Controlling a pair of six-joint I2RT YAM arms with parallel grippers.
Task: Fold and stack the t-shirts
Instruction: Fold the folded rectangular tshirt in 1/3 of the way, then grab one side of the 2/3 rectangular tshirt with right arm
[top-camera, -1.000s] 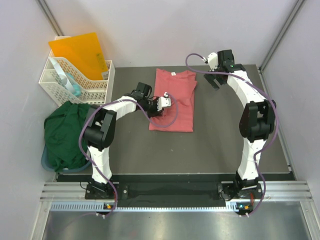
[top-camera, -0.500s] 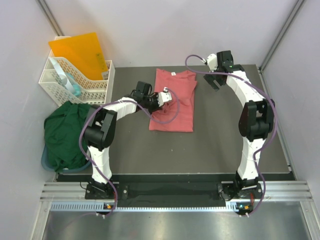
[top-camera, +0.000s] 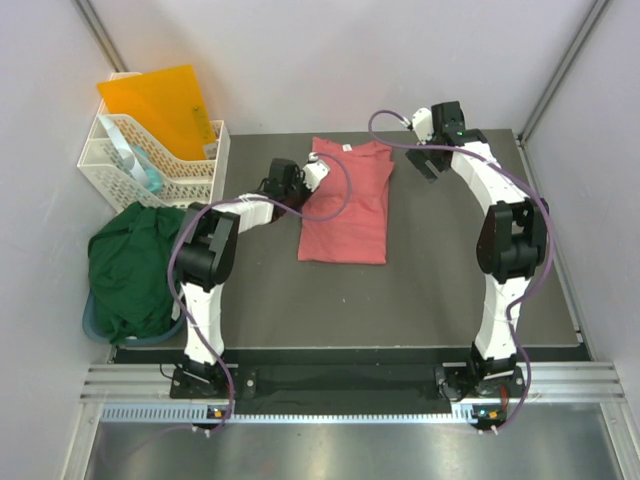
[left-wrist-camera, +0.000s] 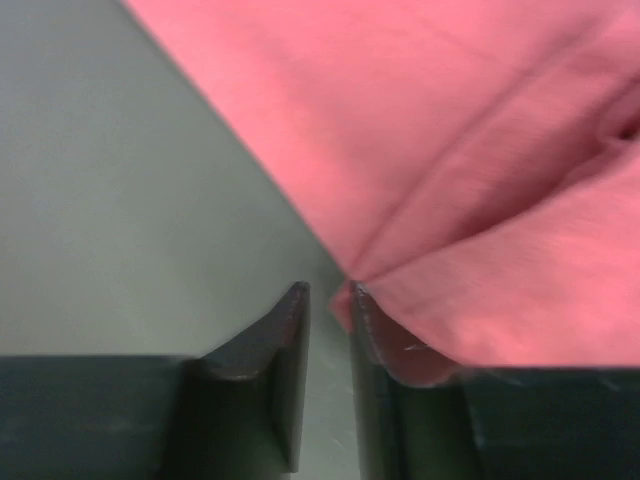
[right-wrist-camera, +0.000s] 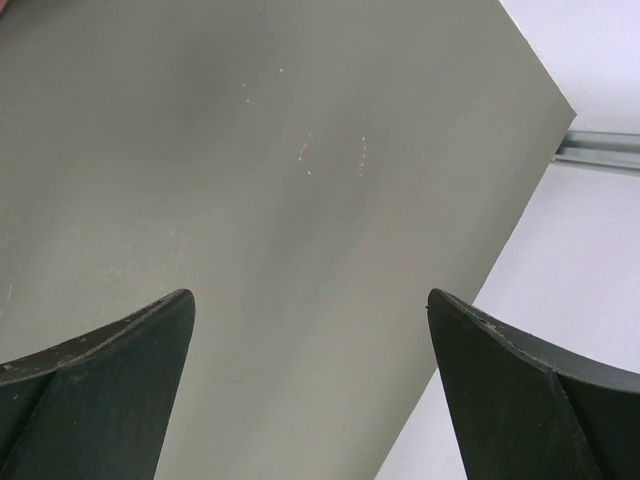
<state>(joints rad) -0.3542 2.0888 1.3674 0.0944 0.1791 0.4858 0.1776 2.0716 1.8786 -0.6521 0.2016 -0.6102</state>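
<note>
Shirt position first: salmon-pink t-shirt (top-camera: 345, 210) lies flat mid-counter (top-camera: 430, 270). The left gripper (top-camera: 308, 178) sits low at the shirt's upper-left edge. In the left wrist view the pink cloth fills the upper right, and a fold corner ends right at the tip of the right-hand finger (left-wrist-camera: 385, 345). The jaws are parted by a narrow slit with grey counter showing through it. A sliver of pink sits at the slit's mouth, but the jaws look released, not clamped.

The right gripper (top-camera: 432, 160) is just beside the shirt's right sleeve, apart from the cloth. Its jaws are spread wide and hold nothing; only bare counter lies under it in its wrist view.

Count: two t-shirts, two grippers, one white basket (top-camera: 95, 150), one orange folder (top-camera: 155, 105).

Looks: the pink shirt is folded into a tall rectangle, collar at the far end, with a small white neck label (top-camera: 347, 148). The dark green t-shirt (top-camera: 130, 265) is a crumpled heap off the counter's left edge, below the basket and well apart from both grippers.
</note>
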